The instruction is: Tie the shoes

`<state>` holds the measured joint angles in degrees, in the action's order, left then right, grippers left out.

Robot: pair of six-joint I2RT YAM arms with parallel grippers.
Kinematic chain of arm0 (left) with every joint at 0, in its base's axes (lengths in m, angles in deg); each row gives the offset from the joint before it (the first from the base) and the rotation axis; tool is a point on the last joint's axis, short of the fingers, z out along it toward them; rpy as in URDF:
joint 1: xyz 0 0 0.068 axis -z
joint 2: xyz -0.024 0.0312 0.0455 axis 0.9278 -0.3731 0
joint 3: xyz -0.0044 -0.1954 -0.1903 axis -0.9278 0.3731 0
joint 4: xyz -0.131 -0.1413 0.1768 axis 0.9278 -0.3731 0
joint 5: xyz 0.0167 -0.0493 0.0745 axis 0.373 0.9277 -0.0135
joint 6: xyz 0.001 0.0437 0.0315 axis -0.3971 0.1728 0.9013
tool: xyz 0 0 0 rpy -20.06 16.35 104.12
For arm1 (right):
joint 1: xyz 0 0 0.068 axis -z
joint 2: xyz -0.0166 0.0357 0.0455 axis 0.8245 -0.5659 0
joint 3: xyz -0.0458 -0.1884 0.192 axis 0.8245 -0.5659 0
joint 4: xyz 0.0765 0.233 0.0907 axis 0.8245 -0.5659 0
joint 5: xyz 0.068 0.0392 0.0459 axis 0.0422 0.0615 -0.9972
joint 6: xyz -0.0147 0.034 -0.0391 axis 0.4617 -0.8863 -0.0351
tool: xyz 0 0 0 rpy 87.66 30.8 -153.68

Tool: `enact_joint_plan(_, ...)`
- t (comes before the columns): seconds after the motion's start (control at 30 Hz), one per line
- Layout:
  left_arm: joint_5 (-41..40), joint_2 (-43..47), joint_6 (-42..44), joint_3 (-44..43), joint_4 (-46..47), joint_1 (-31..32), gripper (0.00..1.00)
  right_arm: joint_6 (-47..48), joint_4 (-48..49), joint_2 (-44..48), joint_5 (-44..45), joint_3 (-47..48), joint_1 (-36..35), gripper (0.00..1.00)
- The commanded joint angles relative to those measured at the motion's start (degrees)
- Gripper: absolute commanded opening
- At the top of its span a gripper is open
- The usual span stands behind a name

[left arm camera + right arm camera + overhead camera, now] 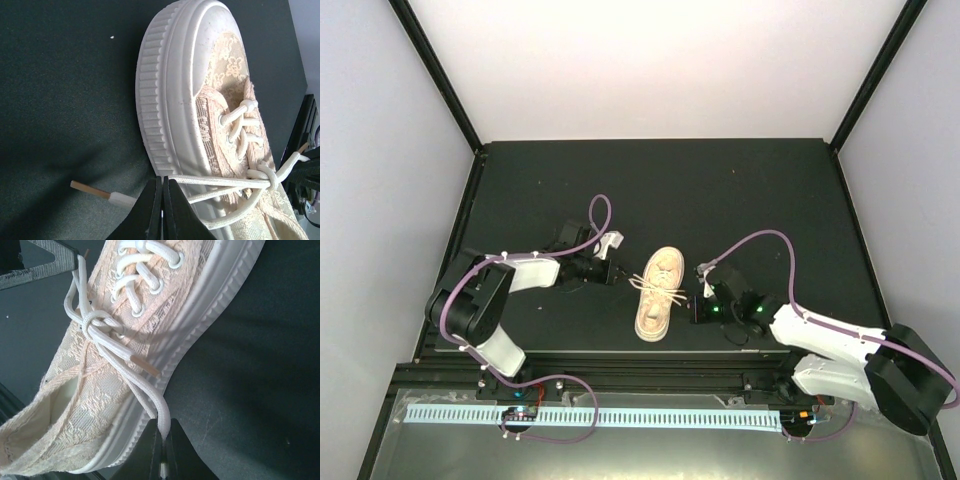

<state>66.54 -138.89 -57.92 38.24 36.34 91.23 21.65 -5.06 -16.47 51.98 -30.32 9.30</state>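
Black matting covers the table (720, 190). Its widest bare stretch runs from the shoe's toe to the far edge, with narrower strips out to either side rail.

The left arm (510, 275) reaches in from the near left corner with its forearm lying low and pointing right. The right arm (820, 335) mirrors it from the near right corner, with its forearm pointing left. The two wrists face each other across the shoe.

The sneaker (658, 295) stands on its sole just beyond the table's near edge, between the two grippers. Its toe points toward the far side and its heel opening toward the arm bases. It is beige patterned fabric over a ribbed pale sole.

The left gripper (162, 195) sits just beside the sole, fingers pressed together on the lace (220, 179) close to its end. The strand runs taut from the fingers to the knot (267, 175).

The right gripper (162, 432) is just beside the opposite side of the sole, likewise pinched shut on a loop of lace that drapes over the side of the shoe from the knot.

One aglet (100, 192) pokes out past the left fingers above the mat. Another aglet (145, 365) rests on the shoe's fabric side.
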Motion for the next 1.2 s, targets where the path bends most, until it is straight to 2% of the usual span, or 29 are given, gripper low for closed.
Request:
enact_joint_plan(0.0, -4.48, -1.29, 1.52, -0.93, -0.25, -1.97, 0.02, -1.38, -2.34, 0.68, -0.68, -2.84, 0.27, 0.02)
enact_joint_plan(0.47, -6.37, -1.31, 0.19, 0.77, 2.04, -3.57, 0.02, -3.07, 1.48, -0.81, -1.11, -7.75, 0.27, 0.02)
enact_joint_plan(0.87, -4.00, -1.01, -0.22, 1.09, 3.87, -3.89, 0.02, -0.70, 1.93, -1.29, -1.43, -6.45, 0.26, 0.02)
enact_joint_plan(0.9, -3.53, -0.31, -0.26, 0.95, 3.78, -3.89, 0.11, 0.08, 1.49, -0.54, -1.89, -5.82, 0.22, 0.06)
enact_joint_plan(0.93, -3.08, 0.77, -0.31, 0.92, 3.63, -3.89, 0.27, 1.10, 0.70, 0.25, -2.13, -5.02, 0.19, 0.15)
enact_joint_plan(0.97, -2.75, 1.98, -0.35, 0.90, 3.39, -3.89, 0.45, 2.12, -0.52, 1.27, -2.13, -4.22, 0.18, 0.28)
enact_joint_plan(1.0, -2.62, 3.62, -0.23, 0.83, 2.87, -3.91, 0.58, 3.57, -2.14, 2.28, -1.63, -2.87, 0.22, 0.41)
enact_joint_plan(1.03, -2.58, 5.39, -0.08, 0.80, 2.04, -3.89, 0.67, 4.51, -4.50, 3.28, -0.83, -1.87, 0.25, 0.52)
enact_joint_plan(1.1, -3.35, 9.35, 0.47, 0.85, -0.08, -3.89, 0.75, 6.34, -8.46, 5.90, 0.58, -0.38, 0.25, 0.65)
enact_joint_plan(1.17, -4.59, 13.47, 0.98, 1.05, -2.45, -3.93, 0.79, 7.77, -11.81, 8.74, 1.52, 0.63, 0.24, 0.73)
